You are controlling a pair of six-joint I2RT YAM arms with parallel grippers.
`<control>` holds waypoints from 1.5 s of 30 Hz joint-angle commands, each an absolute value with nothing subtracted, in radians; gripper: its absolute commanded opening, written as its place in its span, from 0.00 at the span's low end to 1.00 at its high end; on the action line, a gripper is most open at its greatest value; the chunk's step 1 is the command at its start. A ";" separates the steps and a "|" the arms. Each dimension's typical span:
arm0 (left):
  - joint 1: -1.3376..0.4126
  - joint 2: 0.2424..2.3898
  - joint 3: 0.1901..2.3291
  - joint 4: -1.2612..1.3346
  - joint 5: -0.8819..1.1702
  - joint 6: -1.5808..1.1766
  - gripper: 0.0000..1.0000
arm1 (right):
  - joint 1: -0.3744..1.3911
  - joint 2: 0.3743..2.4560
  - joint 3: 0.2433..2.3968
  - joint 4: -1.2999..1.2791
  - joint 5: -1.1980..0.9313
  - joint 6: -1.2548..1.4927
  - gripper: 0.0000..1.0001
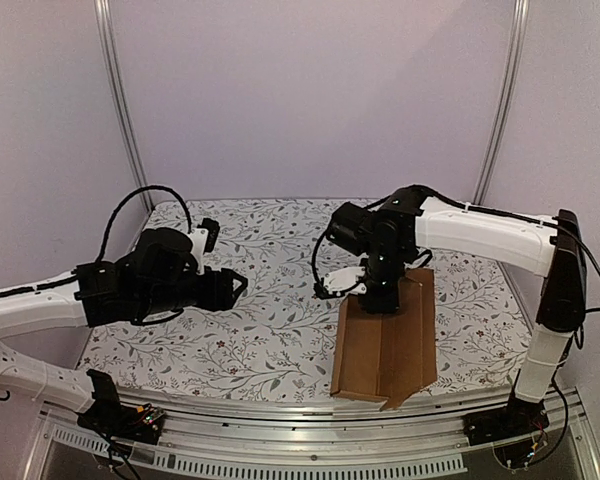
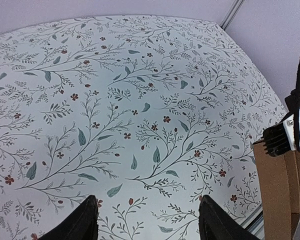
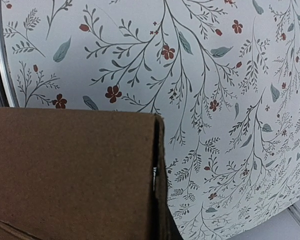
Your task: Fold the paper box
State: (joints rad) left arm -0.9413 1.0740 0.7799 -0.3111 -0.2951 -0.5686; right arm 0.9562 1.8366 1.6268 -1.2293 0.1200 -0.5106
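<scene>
1. paper box [image 1: 385,345]: plain brown cardboard with creased lengthwise panels. it lies in the lower right of the top view on the worktop [image 1: 270,330]. its near end reaches the worktop's front edge and its far end sits under the right claw [image 1: 377,298].
2. paper box, left wrist view [image 2: 277,192]: it shows at the lower right edge of the frame as upright brown panels, with a black and white part of the right arm on top of them.
3. paper box, right wrist view [image 3: 70,175]: it fills the lower left of the frame, and one folded edge runs down near the centre.
4. right claw: it is closed narrow and held above the worktop at the box's far edge, touching the cardboard. its fingers are hidden in its own view, so i cannot tell whether a panel is pinched between them.
5. left claw [image 1: 237,284]: it is at centre left of the top view, well apart from the box. its fingers [image 2: 85,222] stand wide, with only the worktop [image 2: 115,100] showing between them.
6. worktop [image 3: 215,75]: it has a pale covering printed with branches, leaves and small red flowers.
7. metal rail [image 1: 280,412]: it runs along the bottom of the top view, in front of the worktop.
</scene>
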 commanded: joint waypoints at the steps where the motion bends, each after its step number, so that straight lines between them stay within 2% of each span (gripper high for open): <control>1: -0.931 1.052 0.745 -0.301 -0.269 -0.566 0.67 | 0.936 1.952 1.711 -1.405 0.210 -0.531 0.00; 10: -0.931 1.029 0.724 -0.298 -0.264 -0.575 0.67 | 0.929 2.138 1.843 -1.427 0.234 -0.587 0.02; 16: -0.931 1.029 0.720 -0.295 -0.266 -0.576 0.67 | 0.927 2.206 1.867 -1.416 0.243 -0.613 0.19; 23: -0.931 1.038 0.721 -0.287 -0.268 -0.574 0.67 | 0.925 2.214 1.896 -1.412 0.253 -0.617 0.32; 29: -0.931 1.044 0.720 -0.283 -0.274 -0.570 0.68 | 0.926 2.147 1.913 -1.376 0.242 -0.611 0.43; 37: -0.932 1.063 0.725 -0.255 -0.251 -0.543 0.69 | 0.925 1.985 1.912 -1.327 0.212 -0.494 0.47; 38: -0.931 1.066 0.726 -0.249 -0.246 -0.538 0.69 | 0.925 1.954 1.908 -1.321 0.214 -0.479 0.53; 45: -0.931 1.131 0.745 -0.195 -0.191 -0.508 0.70 | 0.926 1.764 1.818 -1.267 0.250 -0.338 0.53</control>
